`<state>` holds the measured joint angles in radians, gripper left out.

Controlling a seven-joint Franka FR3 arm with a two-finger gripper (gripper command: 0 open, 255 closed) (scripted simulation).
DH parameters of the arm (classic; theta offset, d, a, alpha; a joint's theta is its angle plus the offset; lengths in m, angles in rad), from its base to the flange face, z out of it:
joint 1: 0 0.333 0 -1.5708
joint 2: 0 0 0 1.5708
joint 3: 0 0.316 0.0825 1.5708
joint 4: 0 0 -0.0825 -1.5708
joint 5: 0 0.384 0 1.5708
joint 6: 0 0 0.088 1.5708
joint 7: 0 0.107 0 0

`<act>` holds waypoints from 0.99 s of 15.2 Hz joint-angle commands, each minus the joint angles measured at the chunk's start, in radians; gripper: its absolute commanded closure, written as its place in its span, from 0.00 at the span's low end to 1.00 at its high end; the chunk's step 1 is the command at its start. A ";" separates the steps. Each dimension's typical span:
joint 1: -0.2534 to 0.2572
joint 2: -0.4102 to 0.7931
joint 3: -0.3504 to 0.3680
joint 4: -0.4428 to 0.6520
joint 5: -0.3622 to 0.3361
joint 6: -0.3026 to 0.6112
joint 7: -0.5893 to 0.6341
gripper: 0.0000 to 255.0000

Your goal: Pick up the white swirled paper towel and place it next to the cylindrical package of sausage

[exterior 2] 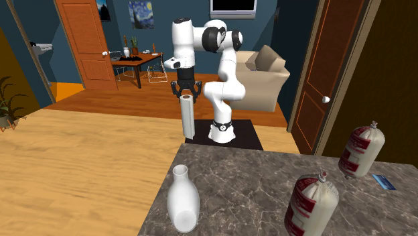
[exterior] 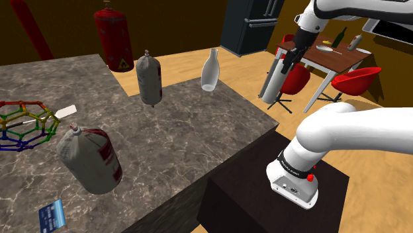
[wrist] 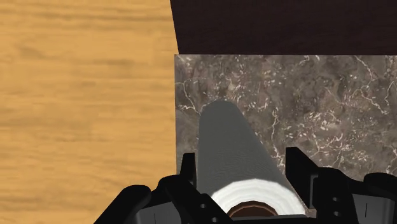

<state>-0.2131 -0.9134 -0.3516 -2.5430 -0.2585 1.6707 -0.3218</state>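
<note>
Shoulder view first: the gripper (exterior: 289, 63) is clamped on the top of the white paper towel roll (exterior: 273, 86), which hangs upright in the air, clear of the marble counter (exterior: 185, 142) and seen past its far corner. On that counter stand an upright sausage package (exterior: 150, 78) near the far edge and a white bottle (exterior: 210, 71) beside it.

Second exterior view: the roll (exterior 2: 188, 117) dangles from the gripper (exterior 2: 185, 90) above the counter's (exterior 2: 261, 178) corner.

Wrist view: the fingers (wrist: 299, 167) pinch the roll (wrist: 232, 149) from both sides, and its lower end hovers over the counter's (wrist: 312, 102) corner, just inside the edge.
</note>
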 commanded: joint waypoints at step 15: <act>0.022 0.053 0.040 0.240 0.042 -0.188 -0.009 1.00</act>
<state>-0.1919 -0.8659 -0.3119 -2.3211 -0.2182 1.4958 -0.3286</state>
